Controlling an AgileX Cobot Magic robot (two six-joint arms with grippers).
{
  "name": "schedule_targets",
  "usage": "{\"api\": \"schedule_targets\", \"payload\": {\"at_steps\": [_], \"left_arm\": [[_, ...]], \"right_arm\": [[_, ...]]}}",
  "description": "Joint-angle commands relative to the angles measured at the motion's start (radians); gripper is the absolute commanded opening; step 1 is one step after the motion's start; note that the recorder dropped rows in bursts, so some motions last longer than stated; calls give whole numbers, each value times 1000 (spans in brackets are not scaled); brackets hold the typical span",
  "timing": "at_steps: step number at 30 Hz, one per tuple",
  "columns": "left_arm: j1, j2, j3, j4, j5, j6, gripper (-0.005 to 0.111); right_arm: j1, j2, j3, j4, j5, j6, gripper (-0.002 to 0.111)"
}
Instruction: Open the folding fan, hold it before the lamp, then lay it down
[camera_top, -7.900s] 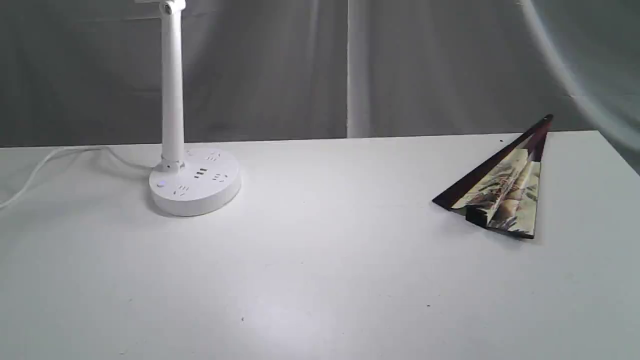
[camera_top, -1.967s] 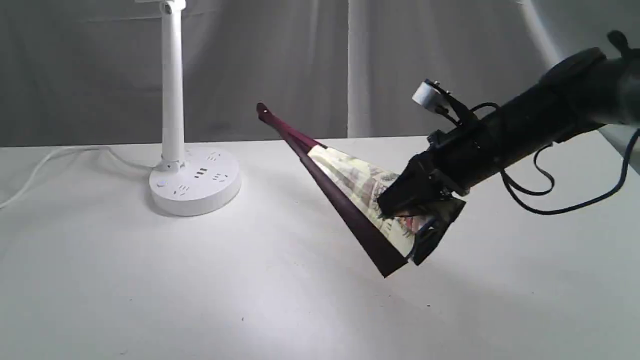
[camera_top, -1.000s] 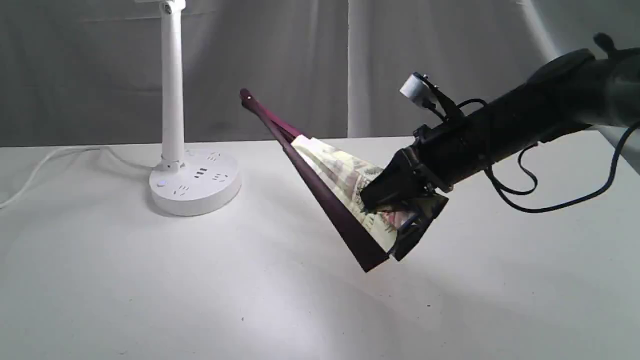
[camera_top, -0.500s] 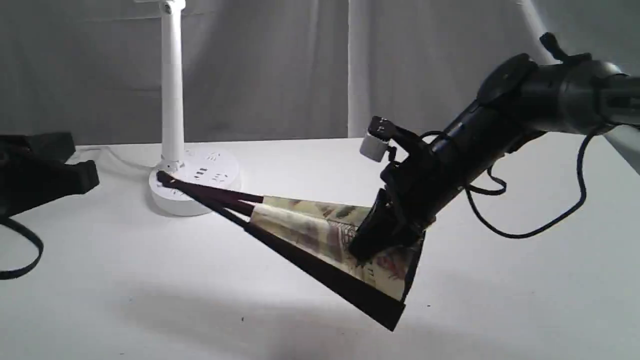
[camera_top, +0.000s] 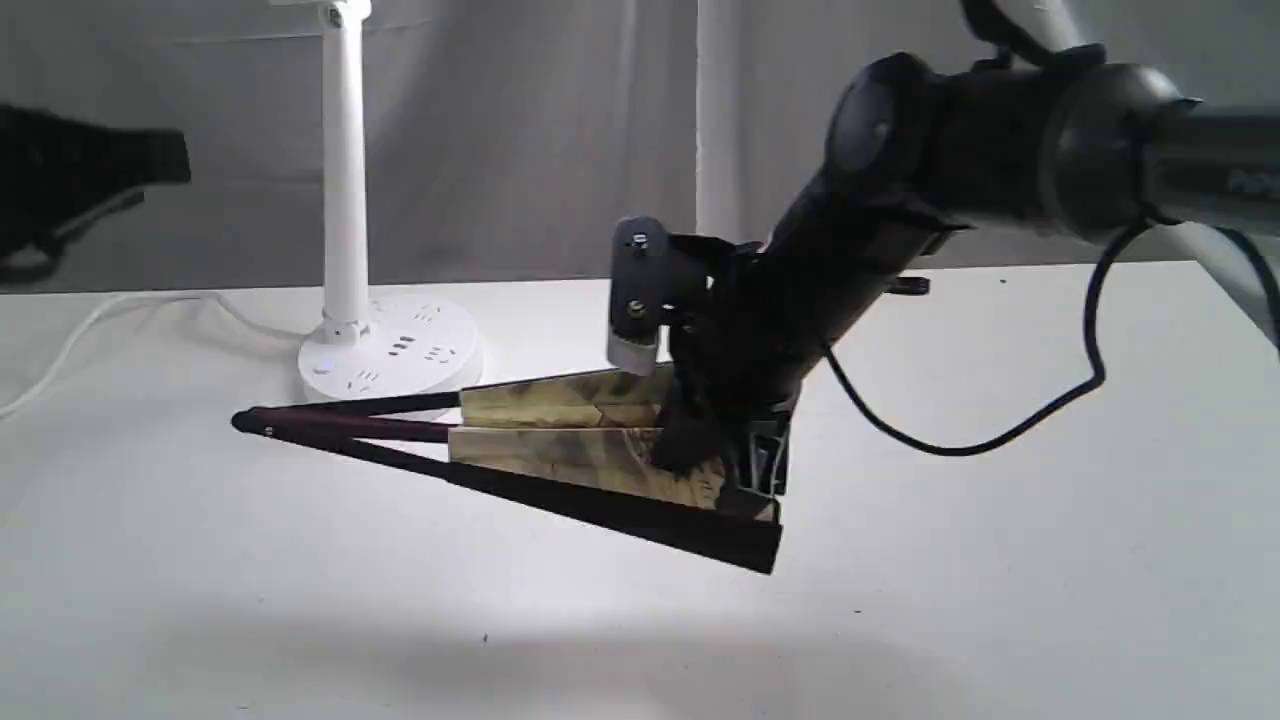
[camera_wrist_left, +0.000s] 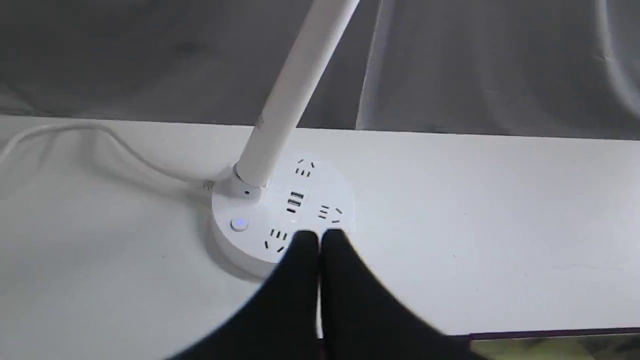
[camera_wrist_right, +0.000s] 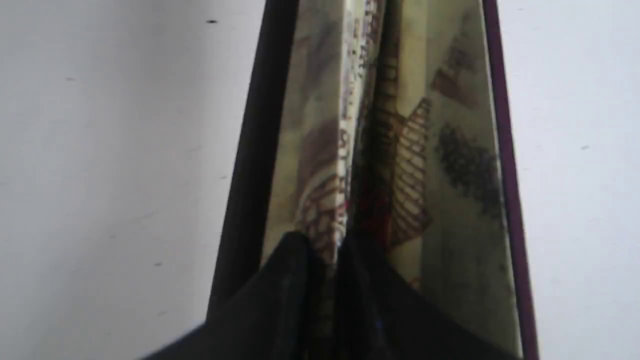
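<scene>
The folding fan (camera_top: 560, 455) is partly spread and nearly level, low over the table, its maroon ribs meeting at a pivot on the left in front of the lamp (camera_top: 345, 200) base. My right gripper (camera_top: 700, 455) is shut on a fold of the painted leaf (camera_wrist_right: 425, 150) near its wide end; in the right wrist view the fingertips (camera_wrist_right: 300, 250) pinch that fold. My left gripper (camera_top: 150, 160) hovers high at the far left, apart from the fan. In the left wrist view the left gripper (camera_wrist_left: 319, 240) is shut and empty above the lamp base (camera_wrist_left: 280, 200); the fan (camera_wrist_left: 550, 340) edge shows too.
The lamp's white cord (camera_top: 90, 330) trails left across the white table (camera_top: 1000, 600). A grey curtain hangs behind. The right arm's black cable (camera_top: 1000, 430) loops above the table on the right.
The right arm has swung the fan further left and flatter, its pivot now past the lamp base. The left gripper has risen higher at the far left.
</scene>
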Motion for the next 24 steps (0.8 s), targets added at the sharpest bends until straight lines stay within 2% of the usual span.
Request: {"api": "schedule_targets", "payload": {"at_steps": [1, 6, 9, 13, 16, 20, 22, 24], "left_arm": [[-2, -2, -128, 18, 179, 3, 0], [-2, -2, -262, 20, 358, 55, 0], [2, -2, -301, 31, 403, 74, 0], [2, -2, -312, 31, 454, 196, 0], [2, 3, -312, 37, 508, 327, 0], [2, 27, -312, 40, 583, 381, 0], [2, 44, -312, 40, 642, 452, 0], [2, 71, -312, 37, 723, 554, 0]], "right_arm": [[71, -17, 0, -120, -151, 83, 0], [180, -17, 0, -288, -334, 156, 0], [249, -17, 0, -432, -383, 227, 0], [332, -17, 0, -661, -402, 405, 0], [393, -17, 0, -930, -405, 606, 0], [466, -17, 0, -1258, -362, 859, 0], [489, -17, 0, -1326, -302, 881, 0], [503, -17, 0, -1314, -240, 872, 0]]}}
